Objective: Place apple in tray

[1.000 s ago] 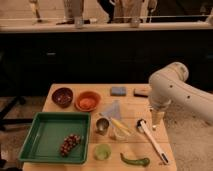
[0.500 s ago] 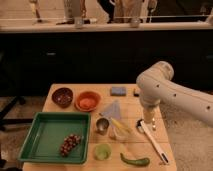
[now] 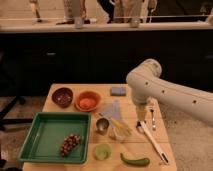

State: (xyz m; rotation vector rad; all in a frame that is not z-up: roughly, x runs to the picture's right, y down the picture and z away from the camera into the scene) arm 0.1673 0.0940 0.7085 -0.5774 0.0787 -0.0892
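Extending in from the right edge of the camera view, the white arm point(image 3: 175, 97) bends at a rounded joint above the back of the wooden table point(image 3: 95, 88) and drops towards the table's right half. The gripper point(image 3: 141, 119) sits at the lower end of this arm, well above the table surface, just beside the head of a long white utensil point(image 3: 152, 141) and near a fork point(image 3: 151, 116). Whether the gripper is open or closed cannot be told, but it is holding nothing. The green tray point(image 3: 30, 137) occupies the front left of the table, well apart from the gripper, and contains a dark cluster resembling grapes point(image 3: 70, 144) near its front right corner. No object can be identified as the apple with certainty; a pale green round object point(image 3: 102, 151) rests on the table just beside the tray's front right corner, and its identity cannot be told. Behind the tray stand a dark brown bowl point(image 3: 62, 96) and an orange bowl point(image 3: 87, 101), side by side. A small metal cup point(image 3: 102, 125) stands between the tray and the gripper. A blue pad point(image 3: 118, 91) lies at the back of the table. A green pepper point(image 3: 135, 161) lies at the front edge.
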